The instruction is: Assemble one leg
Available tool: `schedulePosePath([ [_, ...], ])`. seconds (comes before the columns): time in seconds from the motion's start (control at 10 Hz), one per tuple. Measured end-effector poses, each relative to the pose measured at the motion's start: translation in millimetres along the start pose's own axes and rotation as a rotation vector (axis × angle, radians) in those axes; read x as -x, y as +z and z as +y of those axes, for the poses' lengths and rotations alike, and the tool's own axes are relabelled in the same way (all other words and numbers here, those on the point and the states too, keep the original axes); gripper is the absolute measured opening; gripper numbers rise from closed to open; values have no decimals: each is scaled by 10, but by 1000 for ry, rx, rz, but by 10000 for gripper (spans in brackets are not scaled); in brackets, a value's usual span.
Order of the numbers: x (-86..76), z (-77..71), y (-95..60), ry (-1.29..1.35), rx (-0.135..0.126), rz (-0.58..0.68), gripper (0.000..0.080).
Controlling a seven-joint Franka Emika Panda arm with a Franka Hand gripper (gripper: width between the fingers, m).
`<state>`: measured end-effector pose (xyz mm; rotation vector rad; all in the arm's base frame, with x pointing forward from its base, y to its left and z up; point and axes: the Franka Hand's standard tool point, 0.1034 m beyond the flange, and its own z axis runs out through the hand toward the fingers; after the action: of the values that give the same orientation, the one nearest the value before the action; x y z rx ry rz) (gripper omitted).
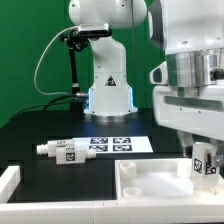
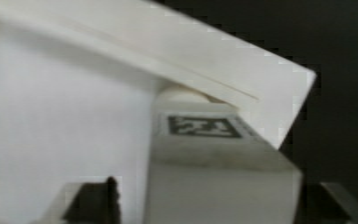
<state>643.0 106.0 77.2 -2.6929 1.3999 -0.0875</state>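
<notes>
White glossy arm point(image 1: 106, 62), rounded housings; blue-lit base ring point(image 1: 110, 104), black cable point(image 1: 44, 58), grey wrist band point(image 1: 190, 68); gripper point(image 2: 220, 200) with black fingers point(image 2: 98, 200).

A plain green backdrop wall point(image 1: 30, 50) fills the rear of the scene. Below it lies a matte black surface point(image 1: 40, 125), softly and evenly lit, with a low white edge rail point(image 1: 8, 185) at the exterior view's left.

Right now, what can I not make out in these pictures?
- Gripper: whether it clamps the small white plastic leg with square tag; wrist view's edge cuts the fingertips.
- Leg's tag pattern: blurred, both views.
- Large white tray-shaped part: cut off by exterior view's right edge.
</notes>
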Motion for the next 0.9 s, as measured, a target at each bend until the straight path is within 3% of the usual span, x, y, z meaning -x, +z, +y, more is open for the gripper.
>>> schedulePosePath([
  [0.1,-6,7,17,-154,-1,-5,589],
  [0.2,69,-1,8,-256,18,-10,589],
  [0.3,122,-16,-13,-316,-9,13,637],
  [0.5,90,15,8,-435,-3,12,646],
  [0.7,156,-27,-7,-798,26,37,648],
  [0.9,156,-28,1,-848,25,37,648],
])
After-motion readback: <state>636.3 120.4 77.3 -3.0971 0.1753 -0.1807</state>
